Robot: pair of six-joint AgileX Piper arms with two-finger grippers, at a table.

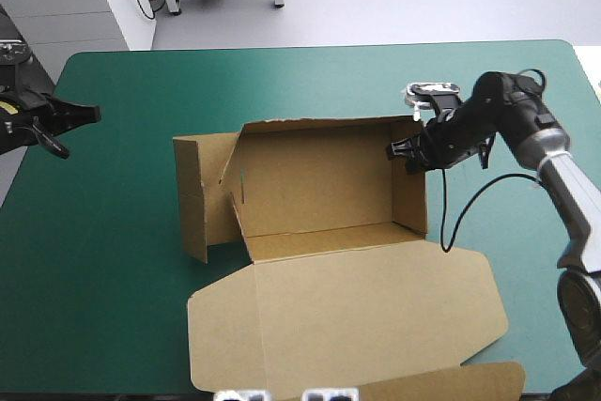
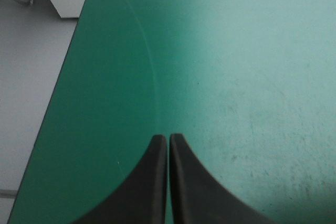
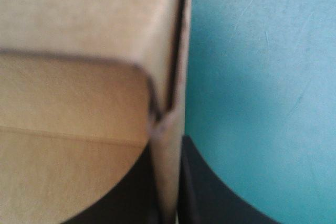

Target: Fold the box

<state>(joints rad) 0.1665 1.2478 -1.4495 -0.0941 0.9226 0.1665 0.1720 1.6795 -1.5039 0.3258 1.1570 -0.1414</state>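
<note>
**A:** In the middle of the table [image 1: 113, 232], the box [image 1: 319, 185] is seen as an open tray, with its lid [image 1: 357, 312] laid flat toward the near edge. How should this step be handled?

**B:** The right wall [image 1: 409, 185] is pinched by the right gripper [image 1: 406, 150], which is all but closed on the board. The wall is best held upright and pressed square, so that no crease is made.

**A:** And the left gripper [image 1: 89, 113]?

**B:** It is closed on nothing, well apart from the box over the table's left side. The left panel [image 1: 192, 199], judged untucked, would be better steadied by it.
</note>
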